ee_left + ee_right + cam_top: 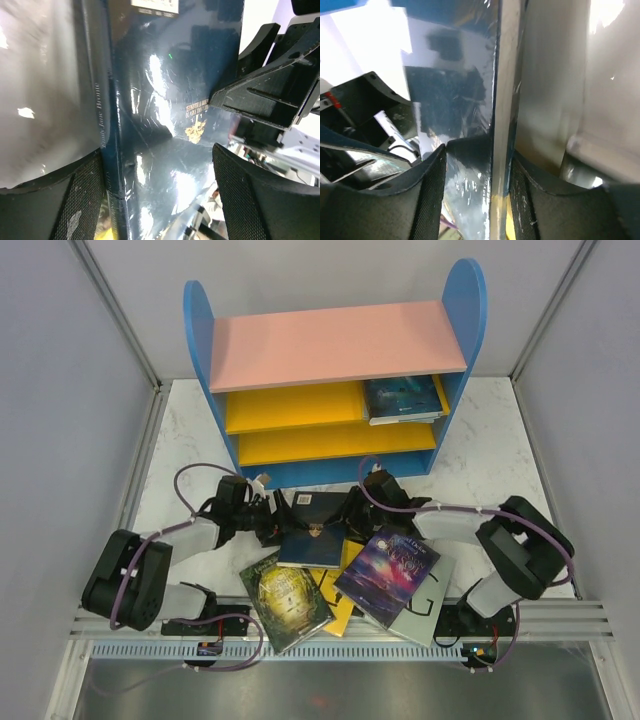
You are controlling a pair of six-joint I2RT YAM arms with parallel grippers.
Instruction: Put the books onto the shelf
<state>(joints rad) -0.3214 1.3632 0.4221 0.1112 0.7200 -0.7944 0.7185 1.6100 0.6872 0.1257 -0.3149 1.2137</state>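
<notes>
Dark navy book (312, 532) sat before the shelf (330, 345), flanked from both sides, seemingly for steadying: left fingers (260, 200) gaped wide, holding nothing; right fingers (420, 200) hugged its edge, grip impossible to confirm

White marble table (490, 440). Shelf (330, 345) stands on it at 12 o'clock, open front facing 6. Teal book (402, 398) lies flat on the upper yellow board, at its 3 o'clock end. Overlapping pile at the table's 6 o'clock: green-gold book (285, 598) toward 7, yellow book (335, 605) partly under it, purple book (388, 568) toward 5 on top of the pale grey book (428, 602).
</notes>
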